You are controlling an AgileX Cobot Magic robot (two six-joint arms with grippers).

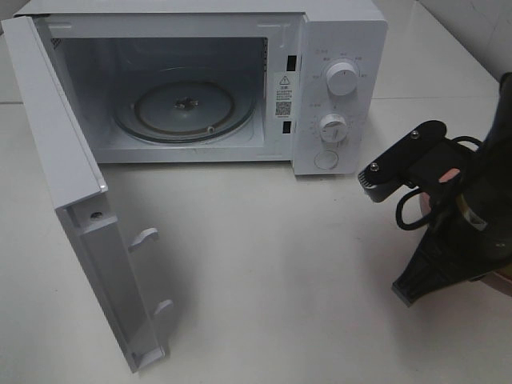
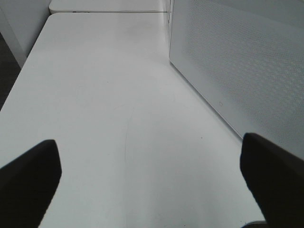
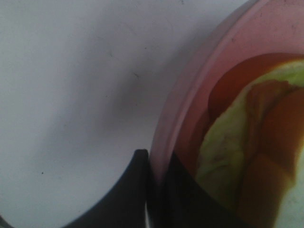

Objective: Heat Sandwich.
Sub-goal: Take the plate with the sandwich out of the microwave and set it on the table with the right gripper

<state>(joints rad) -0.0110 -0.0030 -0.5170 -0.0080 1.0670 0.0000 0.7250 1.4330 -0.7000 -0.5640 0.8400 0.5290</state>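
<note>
Your right gripper (image 3: 156,190) is clenched on the rim of the pink plate (image 3: 190,95) that carries the sandwich (image 3: 223,147). This edge grasp is thin, so the plate may tilt and the sandwich slide before the microwave (image 1: 336,48).

Black arm (image 1: 472,208), screwed bracket, looped cable, black end effector (image 3: 154,190)

A white microwave (image 1: 336,80) stands on a white table (image 1: 280,280), its door (image 1: 88,240) also white, its side wall dotted with fine perforations. Inside it lies a clear glass turntable (image 1: 184,112). Beside the microwave, a black gripper (image 3: 154,190) clamps a translucent pink plate (image 3: 199,90). On the plate, blurred, the sandwich (image 3: 237,142) looks pale yellow-green with tan-brown parts.
</note>
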